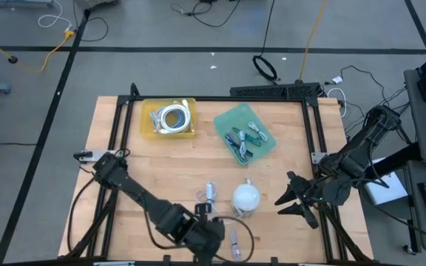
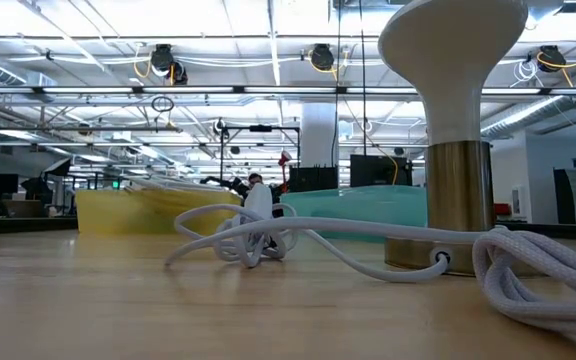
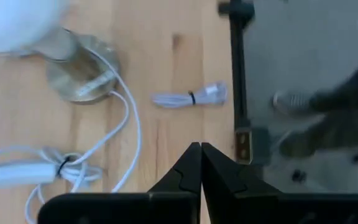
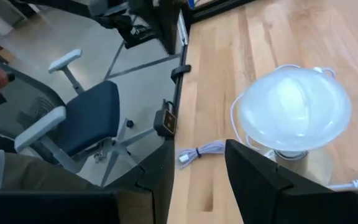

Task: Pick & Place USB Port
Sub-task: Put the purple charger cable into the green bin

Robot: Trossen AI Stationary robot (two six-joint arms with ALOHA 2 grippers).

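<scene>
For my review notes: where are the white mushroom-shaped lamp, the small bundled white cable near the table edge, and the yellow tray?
white mushroom-shaped lamp [image 4: 294,109], right wrist view, dome top.
small bundled white cable [image 3: 188,98], left wrist view, at its tie.
yellow tray [image 1: 147,118], high view, left rim.

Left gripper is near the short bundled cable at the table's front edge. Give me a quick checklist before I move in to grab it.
1. Left gripper open for the grab: not ok, fingers shut together and empty.
2. Short bundled cable in sight: ok, it lies flat on the wood ahead of the fingers, apart from them.
3. Cable free of clutter: ok, it lies clear of the lamp base and the lamp's cord.
4. Table edge margin: not ok, the cable's plug end lies close to the edge rail.
5. Right gripper out of the way: ok, open and empty, on the lamp's far side.
6. Green tray has room: cannot tell.
</scene>
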